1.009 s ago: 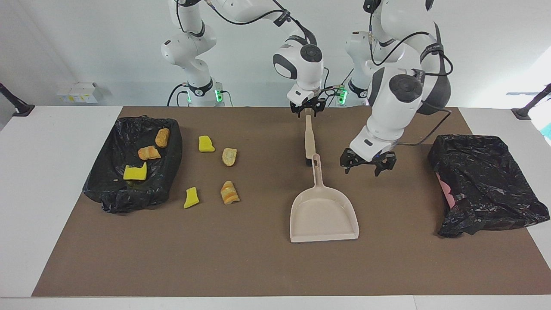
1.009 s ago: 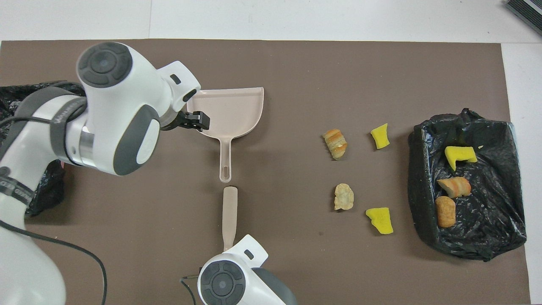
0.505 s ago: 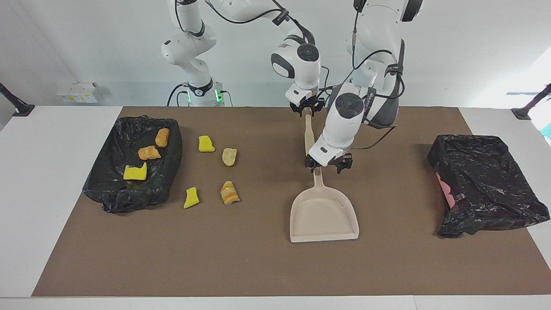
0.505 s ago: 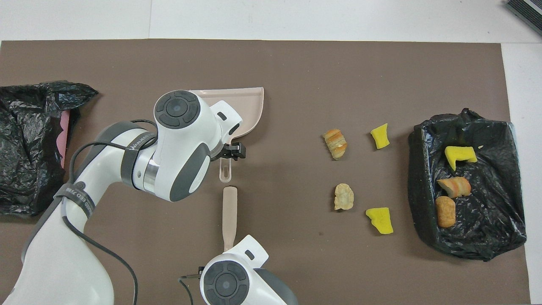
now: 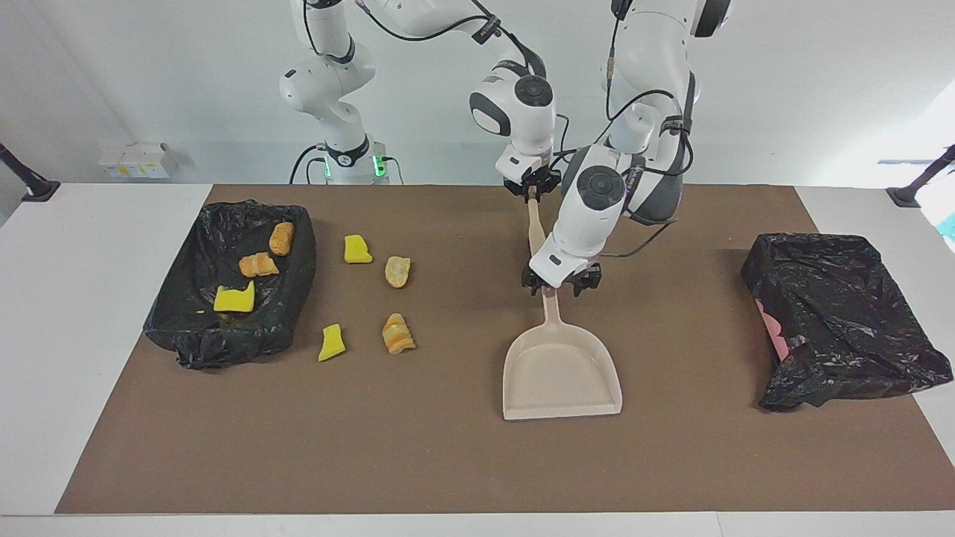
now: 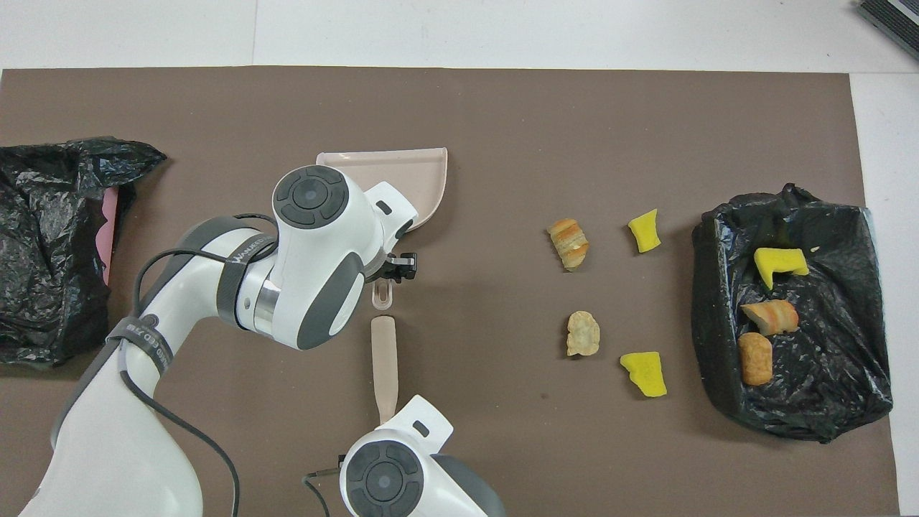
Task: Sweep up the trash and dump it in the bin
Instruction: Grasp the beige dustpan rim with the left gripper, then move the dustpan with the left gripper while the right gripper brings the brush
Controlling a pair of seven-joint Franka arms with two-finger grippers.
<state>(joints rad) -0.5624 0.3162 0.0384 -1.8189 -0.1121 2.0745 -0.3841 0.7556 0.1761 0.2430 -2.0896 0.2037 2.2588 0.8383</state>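
Loose trash lies on the brown mat: two yellow chunks point(image 5: 357, 249) point(image 5: 331, 341) and two bread lumps point(image 5: 397, 271) point(image 5: 398, 333). Three more scraps point(image 5: 258, 264) lie in the black-lined bin point(image 5: 224, 339) beside them, at the right arm's end of the table. My right gripper point(image 5: 531, 189) is shut on the end of the beige brush point(image 5: 535, 233) point(image 6: 384, 359). The brush's bristles are hidden by the left hand. My left gripper point(image 5: 552, 287) point(image 6: 388, 271) is down at the handle of the beige dustpan point(image 5: 561, 373) point(image 6: 423, 172), which lies flat.
A crumpled black bag point(image 5: 843, 321) point(image 6: 50, 244) with something pink showing lies at the left arm's end of the table. The brown mat point(image 5: 448, 462) covers most of the white table. A small white box point(image 5: 134, 160) sits off the mat near the right arm.
My left arm swung from beside the dustpan to its handle and lowered onto it. My right gripper closed on the brush handle, and the brush tilted slightly.
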